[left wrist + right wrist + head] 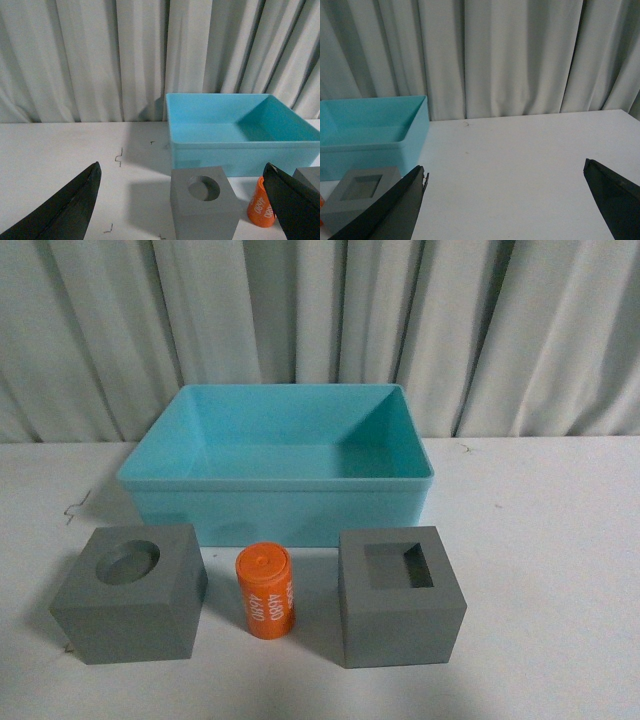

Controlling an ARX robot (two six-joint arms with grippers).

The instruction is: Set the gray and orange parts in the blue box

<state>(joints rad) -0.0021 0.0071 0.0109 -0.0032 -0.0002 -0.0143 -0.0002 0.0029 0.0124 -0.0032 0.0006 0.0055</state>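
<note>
Turquoise box (275,483) is sitting on the table (560,540); just in front of it I am seeing the round-recess gray cube (130,610), the orange cylinder (266,595) and the square-recess gray cube (400,625) in a row. Left gripper (181,170) and right gripper (505,166) are hanging spread wide.

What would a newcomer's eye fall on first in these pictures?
The large turquoise box at the centre strikes first. Before it sits the orange cylinder, between the round-recess gray cube on the left and the square-recess gray cube on the right.
</note>
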